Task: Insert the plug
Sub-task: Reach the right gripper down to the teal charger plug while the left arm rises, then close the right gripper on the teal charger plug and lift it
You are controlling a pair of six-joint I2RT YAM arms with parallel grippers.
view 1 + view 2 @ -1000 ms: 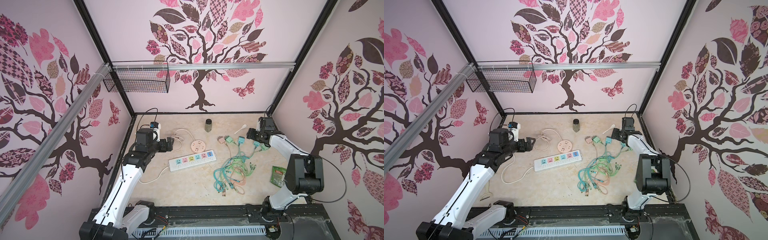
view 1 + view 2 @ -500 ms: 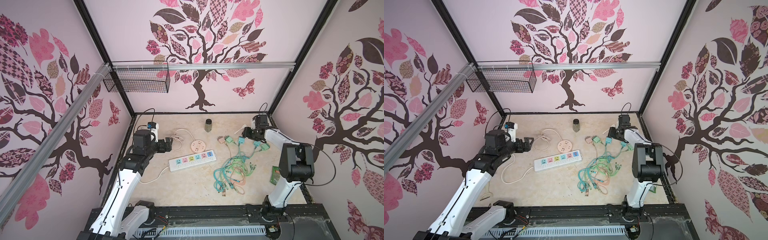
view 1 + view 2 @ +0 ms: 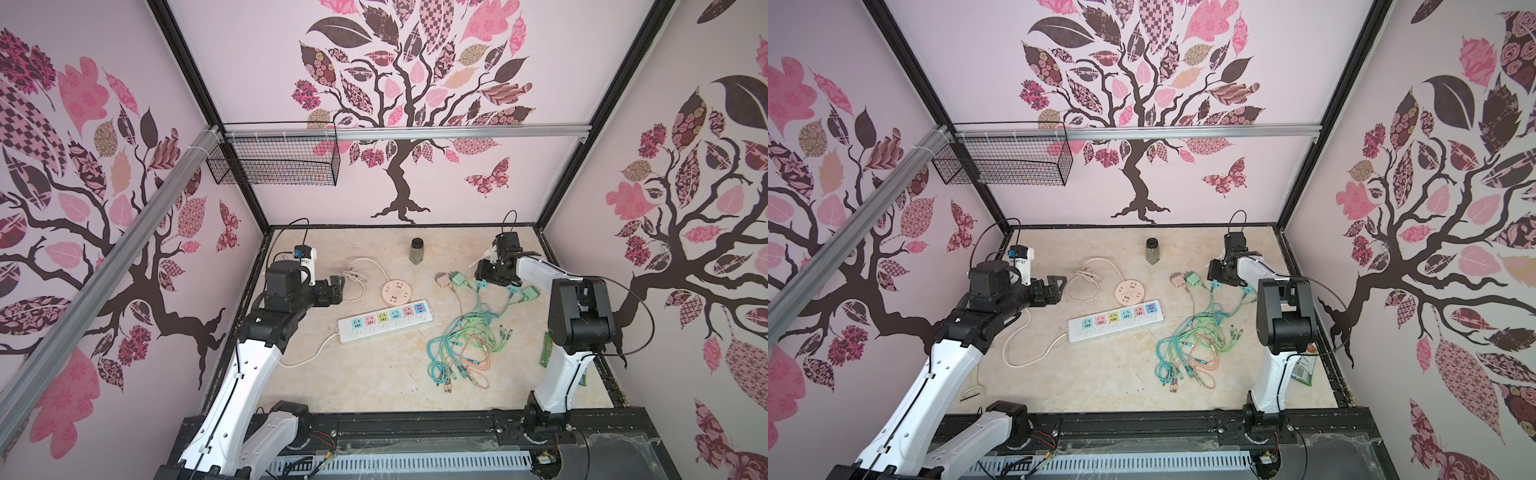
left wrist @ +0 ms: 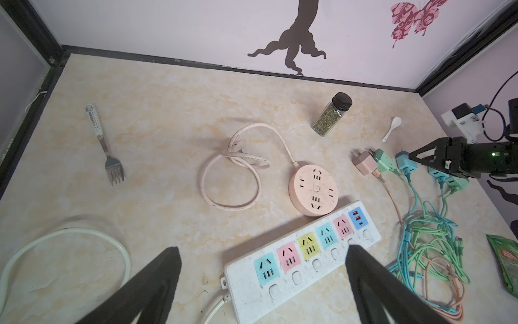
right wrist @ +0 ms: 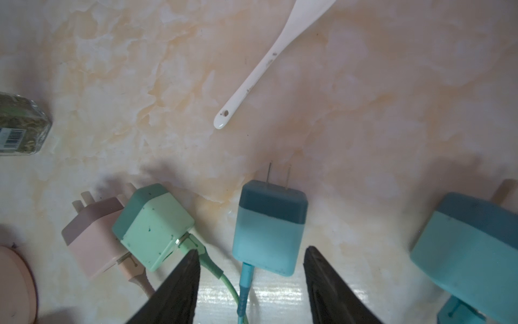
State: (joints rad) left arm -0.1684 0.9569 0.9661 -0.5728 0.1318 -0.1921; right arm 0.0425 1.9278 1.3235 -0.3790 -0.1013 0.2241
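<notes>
A two-tone blue plug (image 5: 269,232) lies flat on the table, prongs pointing away from my right gripper (image 5: 252,252). That gripper is open. Its fingers stand either side of the plug's cable end with a gap on both sides. In both top views the right gripper (image 3: 484,276) (image 3: 1214,272) hangs low over the row of plugs. The white power strip (image 3: 384,320) (image 4: 302,261) with coloured sockets lies mid-table. My left gripper (image 4: 263,251) (image 3: 338,286) is open and empty, hovering left of the strip.
A pink plug (image 5: 92,238) and a green plug (image 5: 151,224) lie beside the blue one, with another blue plug (image 5: 471,246) on its other side. Also on the table are a round pink socket (image 4: 313,190), a spice jar (image 4: 332,115), a white spoon (image 5: 266,64), a fork (image 4: 106,148), tangled cables (image 3: 465,345) and a green packet (image 3: 548,349).
My right gripper has swung left and come down over the blue plug. The left arm has drawn back slightly and stays open.
</notes>
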